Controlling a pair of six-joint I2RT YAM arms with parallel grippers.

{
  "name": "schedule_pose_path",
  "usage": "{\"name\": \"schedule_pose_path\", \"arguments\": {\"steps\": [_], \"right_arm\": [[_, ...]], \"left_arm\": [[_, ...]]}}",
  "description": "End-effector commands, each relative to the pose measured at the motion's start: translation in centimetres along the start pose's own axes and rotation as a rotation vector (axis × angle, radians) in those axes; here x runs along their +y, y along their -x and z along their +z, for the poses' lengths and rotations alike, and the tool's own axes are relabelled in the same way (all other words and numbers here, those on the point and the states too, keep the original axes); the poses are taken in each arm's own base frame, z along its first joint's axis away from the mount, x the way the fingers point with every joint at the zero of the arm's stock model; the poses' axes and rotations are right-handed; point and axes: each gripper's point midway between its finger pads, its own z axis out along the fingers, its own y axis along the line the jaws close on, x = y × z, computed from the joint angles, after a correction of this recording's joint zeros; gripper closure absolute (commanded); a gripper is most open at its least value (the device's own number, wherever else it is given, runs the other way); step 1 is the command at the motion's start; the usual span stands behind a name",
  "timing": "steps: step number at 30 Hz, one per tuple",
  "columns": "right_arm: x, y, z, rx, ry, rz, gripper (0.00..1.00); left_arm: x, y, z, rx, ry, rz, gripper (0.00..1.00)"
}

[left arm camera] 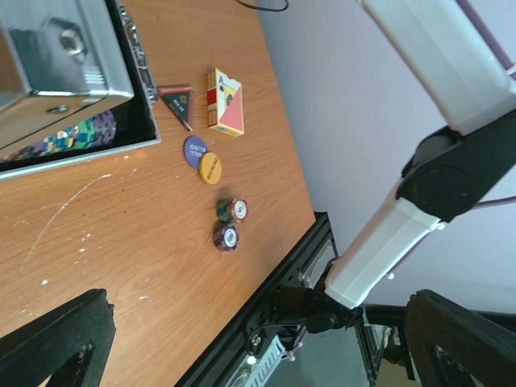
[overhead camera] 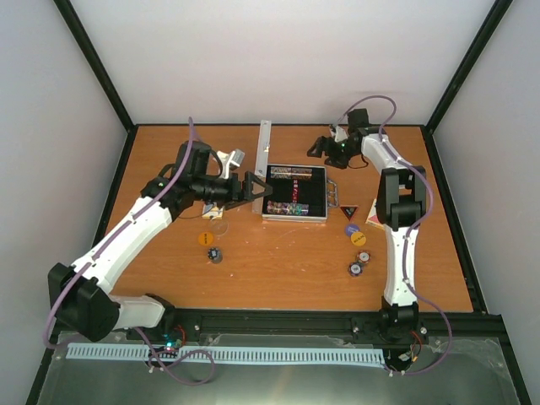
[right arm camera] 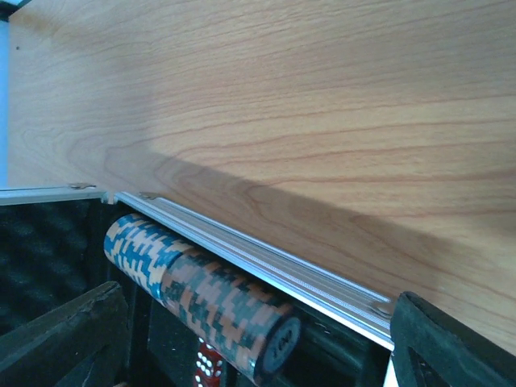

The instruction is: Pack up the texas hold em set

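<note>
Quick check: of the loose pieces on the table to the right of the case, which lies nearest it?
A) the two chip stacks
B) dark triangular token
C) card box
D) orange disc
B: the dark triangular token lies just off the right edge of the case, and the others lie farther out.

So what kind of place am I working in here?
Probably a lab test cell: a wooden tabletop boxed in by plain white walls and a black metal frame.
</note>
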Motion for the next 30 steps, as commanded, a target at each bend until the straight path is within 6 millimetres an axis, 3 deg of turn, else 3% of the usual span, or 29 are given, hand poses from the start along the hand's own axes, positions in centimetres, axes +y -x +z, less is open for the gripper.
{"name": "schedule_pose_path", "arguments": {"steps": [1, 14, 21, 30], "right_arm": [[1.9, -1.1, 1.1, 0.075, 0.077, -0.034, 0.12], [1.3, -4.1, 2.1, 0.179, 0.09, -0.049, 0.14], [2.0, -6.0, 1.2, 0.203, 0.085, -0.062, 0.14], [1.9, -9.9, -0.3, 0.246, 0.063, -0.028, 0.14]], "left_arm": [[-1.8, 1.1, 0.5, -0.025, -0.091, 0.034, 0.0], [-0.1, 4.6, 2.6, -0.086, -0.02, 0.067, 0.01], [1.2, 5.3, 3.3, -0.118, 0.016, 0.062, 0.01], [3.1, 7.4, 3.1, -0.181, 0.113, 0.041, 0.0]]}}
